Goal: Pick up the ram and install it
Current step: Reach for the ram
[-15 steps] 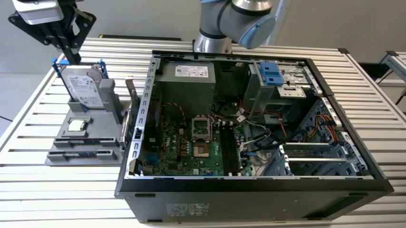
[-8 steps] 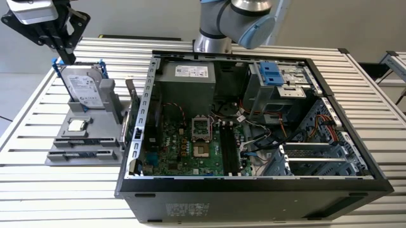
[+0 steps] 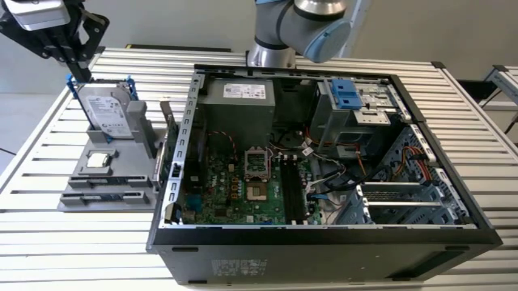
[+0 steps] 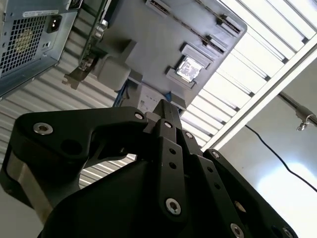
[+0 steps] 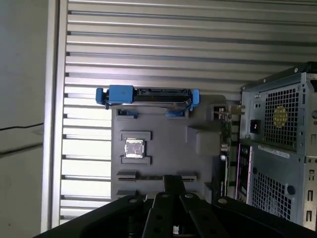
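The gripper [image 3: 81,76] hangs high over the back corner of a gray parts fixture [image 3: 133,165] at the exterior view's left. It is above the blue-framed hard drive [image 3: 109,109] that stands tilted at the fixture's far end. Its black jaws look drawn together to a single narrow tip, with nothing held between them. In front of the drive a square processor chip [image 3: 99,160] lies flat in its own recess. Nearer the camera, two long narrow holders [image 3: 105,180] run across the fixture, one behind the other. Whether the ram sits in either of them I cannot tell; their dark grooves look alike and no green stick stands out. A green expansion card [image 3: 159,160] stands on edge along the side of the fixture nearest the case. Just beside it sits the open computer case [image 3: 324,254], side panel off, with its rear wall facing the fixture. Inside, the power supply [image 3: 235,106] fills the back corner. The green motherboard [image 3: 235,188] lies below it, with black memory slots [image 3: 290,188] running front to back near its middle. Whether a stick is seated in those slots I cannot tell either. In the first wrist view the closed fingertips point toward the fixture's holder end. Fixture and case both rest on a slatted metal surface [image 3: 81,242], and the arm's base [image 3: 271,54] rises behind the case.
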`<state>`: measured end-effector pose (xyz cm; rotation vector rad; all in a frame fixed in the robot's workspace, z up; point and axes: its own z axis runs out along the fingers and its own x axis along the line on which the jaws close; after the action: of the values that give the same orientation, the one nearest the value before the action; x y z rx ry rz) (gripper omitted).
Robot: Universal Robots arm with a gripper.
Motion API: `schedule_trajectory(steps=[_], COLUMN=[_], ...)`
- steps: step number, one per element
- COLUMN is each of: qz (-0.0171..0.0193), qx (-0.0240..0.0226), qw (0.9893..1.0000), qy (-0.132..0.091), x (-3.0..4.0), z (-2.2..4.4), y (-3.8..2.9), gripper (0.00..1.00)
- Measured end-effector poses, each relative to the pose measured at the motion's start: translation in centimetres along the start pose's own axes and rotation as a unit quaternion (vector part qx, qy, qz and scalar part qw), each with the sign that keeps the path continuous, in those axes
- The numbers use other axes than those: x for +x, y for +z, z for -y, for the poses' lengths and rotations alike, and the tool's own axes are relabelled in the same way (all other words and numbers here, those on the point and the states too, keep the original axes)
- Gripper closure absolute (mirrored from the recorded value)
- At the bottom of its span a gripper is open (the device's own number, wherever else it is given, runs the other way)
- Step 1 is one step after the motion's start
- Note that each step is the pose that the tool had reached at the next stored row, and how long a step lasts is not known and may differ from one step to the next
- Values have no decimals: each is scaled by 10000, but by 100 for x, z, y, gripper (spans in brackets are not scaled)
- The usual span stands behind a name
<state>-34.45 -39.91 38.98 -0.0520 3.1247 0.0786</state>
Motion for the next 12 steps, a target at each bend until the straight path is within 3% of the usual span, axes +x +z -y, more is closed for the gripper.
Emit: schedule_trajectory(steps=[12], qz=[-6], qx=[0], qw=[10000], qy=[-26], x=[20], z=[19], y=[-1], gripper=[100])
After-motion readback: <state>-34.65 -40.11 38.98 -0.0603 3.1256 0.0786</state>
